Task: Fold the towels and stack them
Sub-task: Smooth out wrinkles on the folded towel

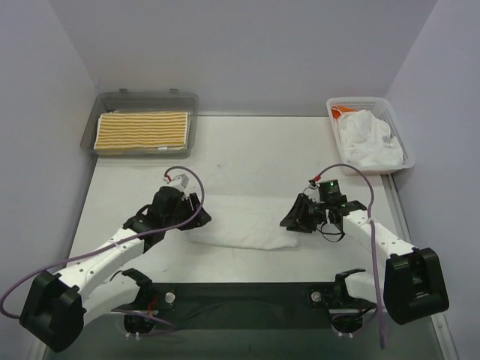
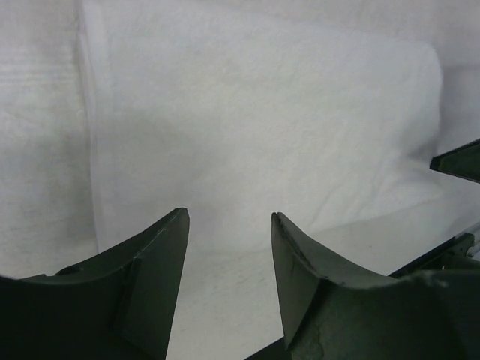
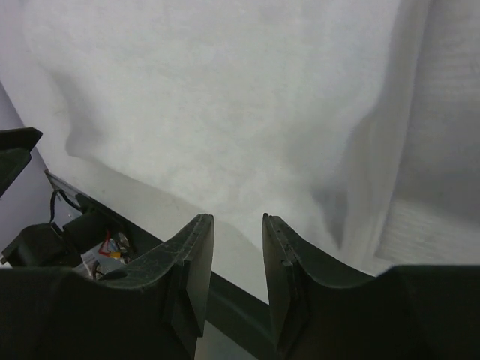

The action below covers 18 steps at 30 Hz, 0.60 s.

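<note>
A folded white towel (image 1: 240, 231) lies flat near the front of the tabletop (image 1: 247, 161), its long axis running left to right between the two arms. The left fingers (image 1: 196, 217) sit at its left end and the right fingers (image 1: 291, 220) at its right end. From above, the black wrists cover both ends, so contact with the cloth cannot be made out. The left wrist camera shows its fingers parted with a wide gap, nothing between them, and the towel's folded edge running away ahead. The right wrist camera shows its fingers parted by a narrower gap, also empty, with rumpled white cloth beyond; the towel's far end is in frame in both wrist views. At the far left corner, a yellow-and-white striped towel (image 1: 142, 131) lies folded in a clear grey tray (image 1: 193, 112), stripes and long axis also running left to right. At the far right, a white mesh basket (image 1: 405, 150) holds crumpled white cloth (image 1: 367, 142) that partly hides something orange (image 1: 342, 111) behind it, too covered to identify.
</note>
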Each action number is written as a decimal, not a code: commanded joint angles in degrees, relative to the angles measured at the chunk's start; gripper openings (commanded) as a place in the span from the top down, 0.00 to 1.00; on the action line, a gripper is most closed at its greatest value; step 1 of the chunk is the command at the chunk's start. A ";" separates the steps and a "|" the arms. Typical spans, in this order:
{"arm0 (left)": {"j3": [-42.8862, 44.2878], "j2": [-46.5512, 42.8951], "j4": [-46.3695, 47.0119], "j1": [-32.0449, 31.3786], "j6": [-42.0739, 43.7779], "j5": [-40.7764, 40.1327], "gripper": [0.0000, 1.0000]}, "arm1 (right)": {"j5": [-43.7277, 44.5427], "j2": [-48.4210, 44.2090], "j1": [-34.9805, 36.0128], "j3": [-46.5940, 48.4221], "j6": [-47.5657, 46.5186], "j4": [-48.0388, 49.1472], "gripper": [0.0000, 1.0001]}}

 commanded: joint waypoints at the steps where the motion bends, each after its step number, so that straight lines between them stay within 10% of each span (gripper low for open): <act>1: -7.10 0.84 3.47 -0.64 -3.58 -0.24 0.44 | -0.15 -1.36 -1.61 -4.31 1.10 -2.25 0.67; 18: -7.06 -10.23 -4.26 -0.64 -7.19 -6.66 0.47 | -3.40 -4.25 -14.37 -3.63 -3.57 -5.41 0.68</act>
